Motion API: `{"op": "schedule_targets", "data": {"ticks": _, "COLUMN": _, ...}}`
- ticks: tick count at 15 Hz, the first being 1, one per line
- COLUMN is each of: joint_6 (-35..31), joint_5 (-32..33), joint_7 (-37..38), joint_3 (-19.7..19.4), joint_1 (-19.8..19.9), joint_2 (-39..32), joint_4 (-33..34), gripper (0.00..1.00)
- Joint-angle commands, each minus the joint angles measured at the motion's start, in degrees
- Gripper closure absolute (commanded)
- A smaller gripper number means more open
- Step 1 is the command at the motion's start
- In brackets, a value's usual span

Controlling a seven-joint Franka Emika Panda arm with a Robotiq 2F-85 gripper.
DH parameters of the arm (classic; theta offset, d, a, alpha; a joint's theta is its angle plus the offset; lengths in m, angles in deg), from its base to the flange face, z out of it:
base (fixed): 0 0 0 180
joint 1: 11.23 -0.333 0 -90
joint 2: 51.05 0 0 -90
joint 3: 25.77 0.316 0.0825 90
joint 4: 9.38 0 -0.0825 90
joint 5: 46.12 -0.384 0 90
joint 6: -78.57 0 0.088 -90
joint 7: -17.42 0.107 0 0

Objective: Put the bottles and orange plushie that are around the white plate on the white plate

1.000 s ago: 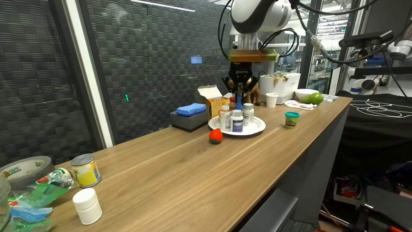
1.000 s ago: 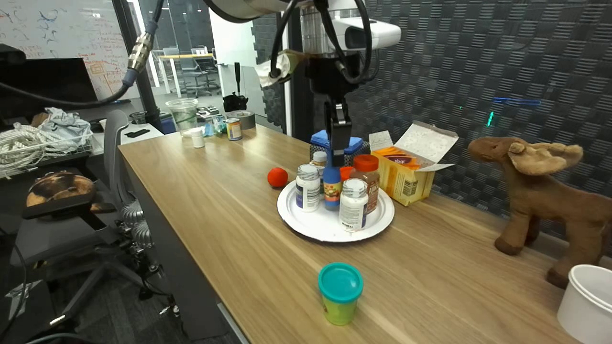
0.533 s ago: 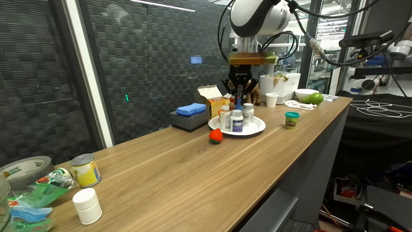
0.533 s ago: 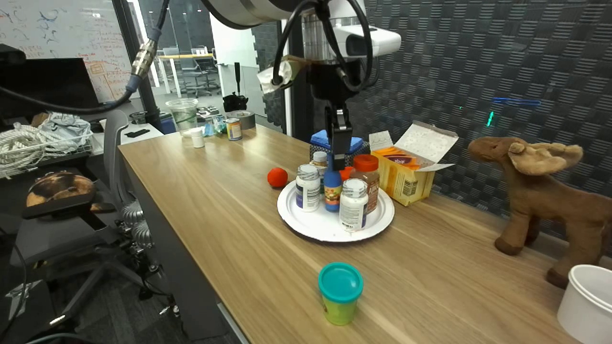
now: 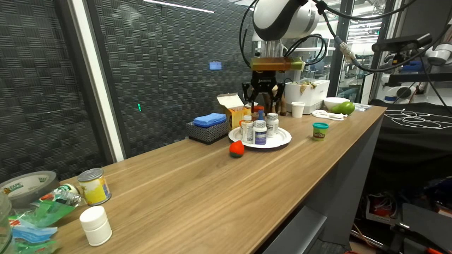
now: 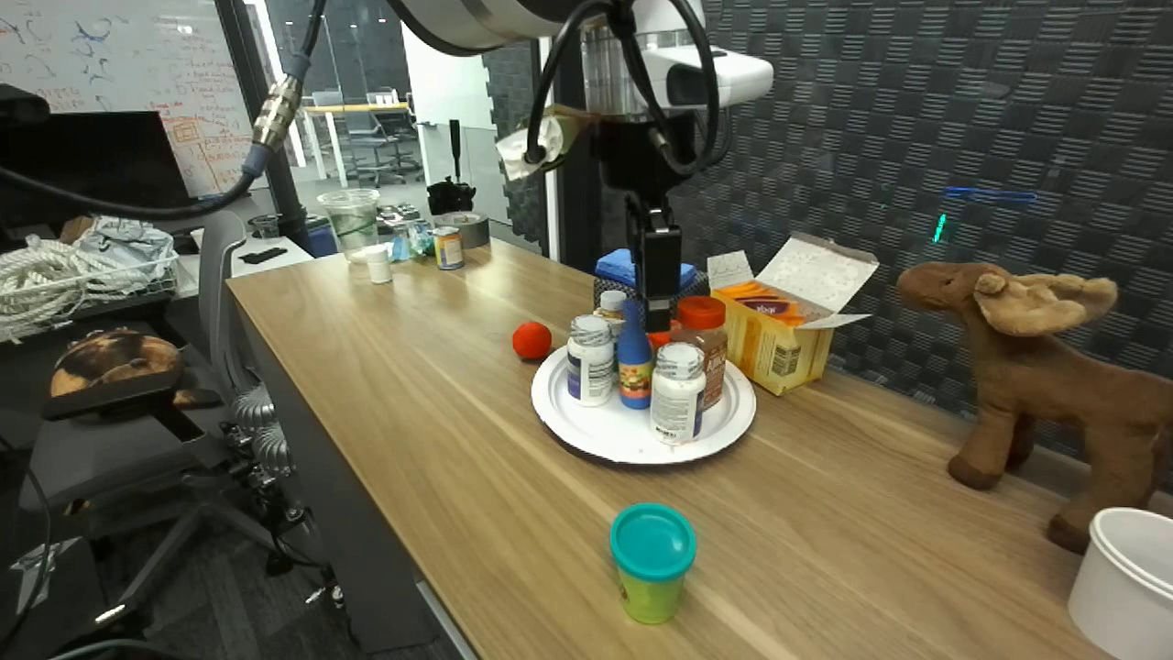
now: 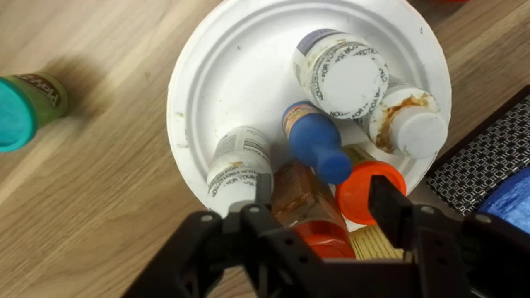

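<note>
My gripper [image 7: 321,186] is open above the white plate [image 6: 596,440], with nothing gripped between its fingers. Below it, the blue bottle [image 6: 635,371] stands on the plate, its neck free of the fingers in the wrist view. Around it on the plate are a white bottle [image 6: 590,371], another white bottle [image 6: 678,399], a stained white bottle [image 7: 408,124], a brown bottle [image 6: 701,335] with a red cap, and an orange-lidded container [image 7: 360,198]. The orange plushie [image 5: 236,149] lies on the table just outside the plate's rim, in both exterior views.
Close to the plate stand an open yellow box [image 6: 779,339] and a patterned box [image 5: 208,131] topped by a blue cloth [image 5: 210,120]. A turquoise-lidded tub [image 6: 652,559], a brown plush moose [image 6: 1054,385], a white cup [image 6: 1132,587] and a plain white jar [image 5: 96,225] are farther off.
The arm came down slightly with the blue bottle. Then the fingers spread and let it go, and it now stands by itself on the plate. The plushie has not moved.
</note>
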Motion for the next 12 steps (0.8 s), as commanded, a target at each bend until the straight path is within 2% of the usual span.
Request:
{"op": "schedule_targets", "data": {"ticks": 1, "joint_6": -1.3, "joint_5": -0.5, "joint_7": 0.4, "joint_3": -1.3, "joint_1": -1.3, "joint_2": 1.6, "joint_4": -0.5, "gripper": 0.04}}
{"op": "schedule_targets", "data": {"ticks": 3, "joint_6": -0.7, "joint_5": 1.0, "joint_7": 1.0, "joint_3": -1.7, "joint_1": -1.7, "joint_2": 3.9, "joint_4": -2.1, "gripper": 0.00}}
{"op": "schedule_targets", "data": {"ticks": 8, "joint_6": -0.8, "joint_5": 5.5, "joint_7": 0.9, "joint_3": -3.0, "joint_1": -1.2, "joint_2": 11.8, "joint_4": -8.9, "gripper": 0.00}}
{"op": "schedule_targets", "data": {"ticks": 12, "joint_6": -2.4, "joint_5": 4.2, "joint_7": -2.5, "joint_3": -4.5, "joint_1": 1.6, "joint_2": 15.7, "joint_4": -14.6, "gripper": 0.00}}
